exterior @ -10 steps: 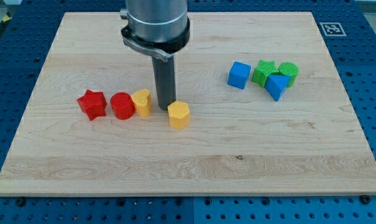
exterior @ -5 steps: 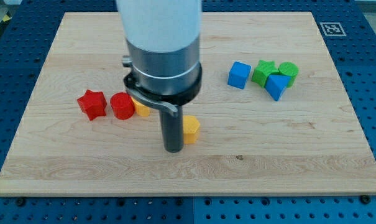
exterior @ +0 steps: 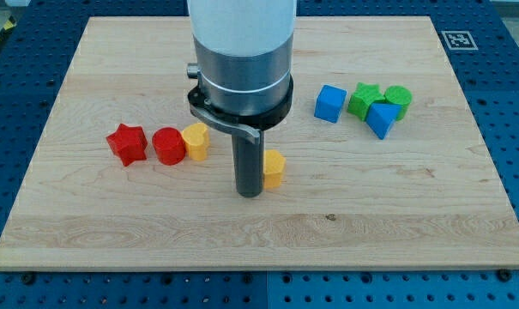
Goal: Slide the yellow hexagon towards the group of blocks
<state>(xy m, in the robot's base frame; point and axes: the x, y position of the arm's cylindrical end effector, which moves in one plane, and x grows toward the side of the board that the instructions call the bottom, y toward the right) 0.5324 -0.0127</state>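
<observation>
The yellow hexagon (exterior: 274, 169) sits near the middle of the wooden board, partly hidden by my rod. My tip (exterior: 249, 194) rests on the board touching the hexagon's left side, a little below it. The group of blocks stands at the view's upper right: a blue cube (exterior: 329, 103), a green star-like block (exterior: 363, 99), a green cylinder (exterior: 398, 99) and a blue triangular block (exterior: 381, 118).
A red star (exterior: 127, 143), a red cylinder (exterior: 168, 146) and a second yellow block (exterior: 196, 142) stand in a row at the view's left. A fiducial marker (exterior: 455, 39) sits at the board's top right corner. The arm's body (exterior: 242, 60) hides the board's upper middle.
My tip went from above the hexagon's left to its lower left side. The hexagon slid to the right and slightly down. The arm now shifts right with it.
</observation>
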